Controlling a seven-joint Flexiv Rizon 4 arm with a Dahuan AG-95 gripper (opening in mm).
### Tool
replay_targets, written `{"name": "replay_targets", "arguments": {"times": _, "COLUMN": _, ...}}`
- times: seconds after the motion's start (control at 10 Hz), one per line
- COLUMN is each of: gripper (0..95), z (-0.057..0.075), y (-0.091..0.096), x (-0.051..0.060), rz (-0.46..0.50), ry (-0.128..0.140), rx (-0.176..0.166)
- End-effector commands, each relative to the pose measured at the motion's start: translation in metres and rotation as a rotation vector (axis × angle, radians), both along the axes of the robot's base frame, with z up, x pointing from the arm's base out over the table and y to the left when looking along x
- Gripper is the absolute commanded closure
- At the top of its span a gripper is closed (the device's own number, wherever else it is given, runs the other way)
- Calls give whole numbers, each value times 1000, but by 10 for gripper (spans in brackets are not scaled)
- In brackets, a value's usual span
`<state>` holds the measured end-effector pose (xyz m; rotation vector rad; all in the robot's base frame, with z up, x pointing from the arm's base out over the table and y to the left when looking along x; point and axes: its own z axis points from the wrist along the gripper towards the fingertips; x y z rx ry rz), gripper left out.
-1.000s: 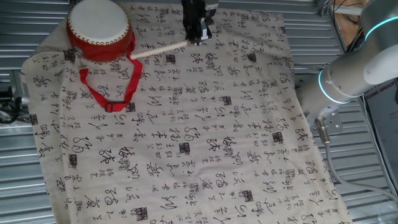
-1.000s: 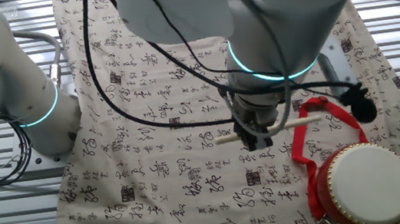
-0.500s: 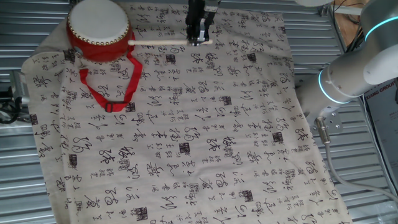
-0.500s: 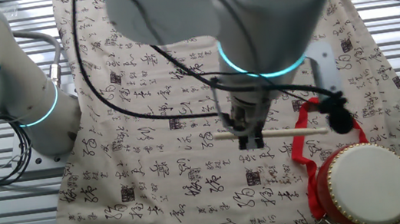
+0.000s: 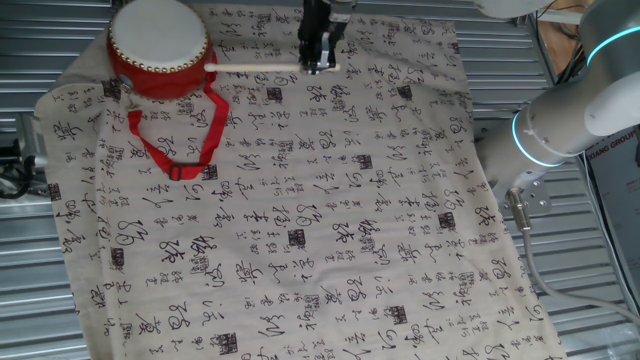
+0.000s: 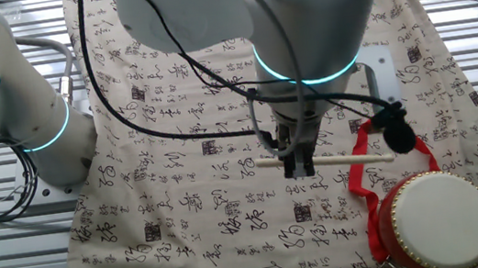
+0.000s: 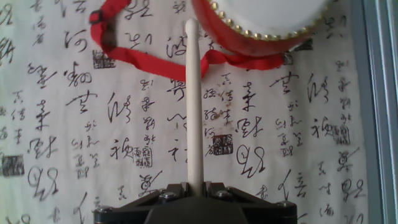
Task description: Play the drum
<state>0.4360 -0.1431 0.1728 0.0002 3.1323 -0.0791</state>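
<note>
Holding the thin pale wooden stick level, your gripper is clamped on its butt end, the tip reaching toward the small round drum with red body and cream-white skin head at the far corner of the table, on the calligraphy-printed cloth. Raise the tip above the studded rim before striking, so it meets taut skin, not the hard shell or the limp red strap.

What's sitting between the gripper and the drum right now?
Only the wooden stick, held in the gripper and reaching toward the drum; in the hand view it crosses the red strap.
</note>
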Motion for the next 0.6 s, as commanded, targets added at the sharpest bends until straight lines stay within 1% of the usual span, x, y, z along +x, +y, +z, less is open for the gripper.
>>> {"name": "replay_targets", "arguments": {"times": 0.1, "gripper": 950, "z": -1, "y": -2, "x": 0, "rz": 33, "ry": 5, "rx": 6}}
{"name": "replay_targets", "arguments": {"times": 0.4, "gripper": 950, "z": -3, "y": -11, "x": -4, "rz": 51, "ry": 4, "rx": 5}}
{"name": "replay_targets", "arguments": {"times": 0.6, "gripper": 950, "z": -2, "y": -16, "x": -5, "rz": 60, "ry": 5, "rx": 4}}
